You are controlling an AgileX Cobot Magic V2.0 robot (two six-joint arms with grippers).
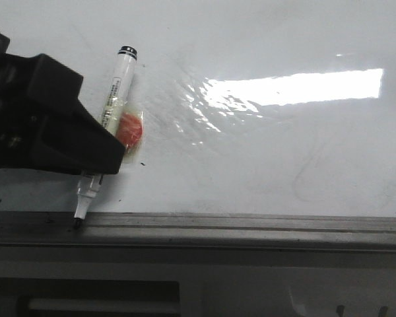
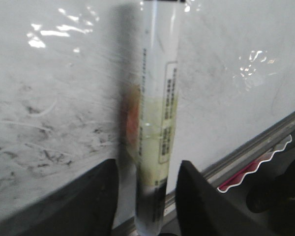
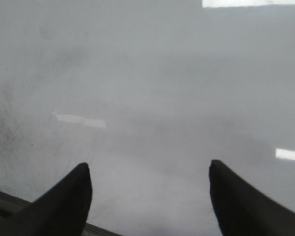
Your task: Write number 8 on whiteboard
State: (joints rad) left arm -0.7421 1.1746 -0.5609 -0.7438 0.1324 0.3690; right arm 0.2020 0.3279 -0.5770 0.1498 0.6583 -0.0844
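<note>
**Left gripper holds the marker at the board's lower rail**

The whiteboard is a large glossy white sheet with a bright rectangular glare at about 2 o'clock in the front view and faint grey smears. Its near edge is a grey metal rail with long straight grooves. No number 8 can be seen on the board in any view.

The left gripper, matte black and angular, is at 9 o'clock in the front view. Its jaws are closed on a marker, a slim white plastic cylinder with a black cap end, printed label and a red-orange patch under clear tape. The marker is tilted, and its dark tip is in the air, in front of the rail at 7 o'clock.

The right gripper has 2 dark pointed fingers spread wide apart with nothing between them, over bare board. From 12 to 4 o'clock the board surface is open.
</note>
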